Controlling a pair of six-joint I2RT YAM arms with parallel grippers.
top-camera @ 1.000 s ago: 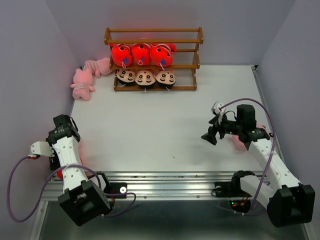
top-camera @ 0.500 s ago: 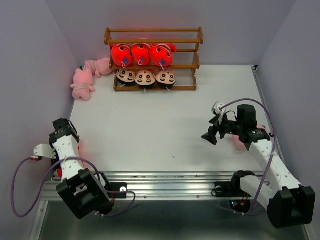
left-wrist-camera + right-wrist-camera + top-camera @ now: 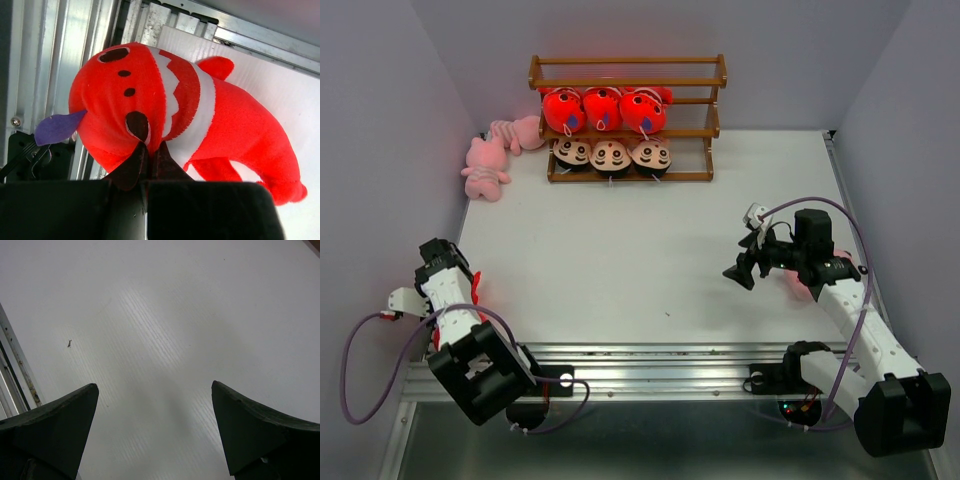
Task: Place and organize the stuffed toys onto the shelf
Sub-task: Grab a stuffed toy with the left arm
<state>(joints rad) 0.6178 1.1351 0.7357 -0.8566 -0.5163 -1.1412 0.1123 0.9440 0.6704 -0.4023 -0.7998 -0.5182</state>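
A red-orange fish toy (image 3: pixel 165 105) with white bands and a purple tag lies at the table's near-left corner, partly over the metal rail. My left gripper (image 3: pixel 150 146) is shut on a pinch of its plush, just under the dark eye patch. From above, the left arm (image 3: pixel 445 285) covers most of that fish (image 3: pixel 476 291). The shelf (image 3: pixel 625 72) holds three red fish (image 3: pixel 603 108) on its middle tier and three boy dolls (image 3: pixel 610 155) on the bottom tier. Two pink toys (image 3: pixel 485 166) lie left of the shelf. My right gripper (image 3: pixel 740 272) hangs open over bare table.
A pinkish toy (image 3: pixel 807 286) shows partly under the right forearm near the table's right edge. The shelf's top tier (image 3: pixel 625 62) holds nothing. Side walls stand close on the left and right. An aluminium rail (image 3: pixel 660 360) runs along the near edge.
My left arm has dropped back toward the near-left corner and its jaws have closed on the red fish. The right arm has not moved.
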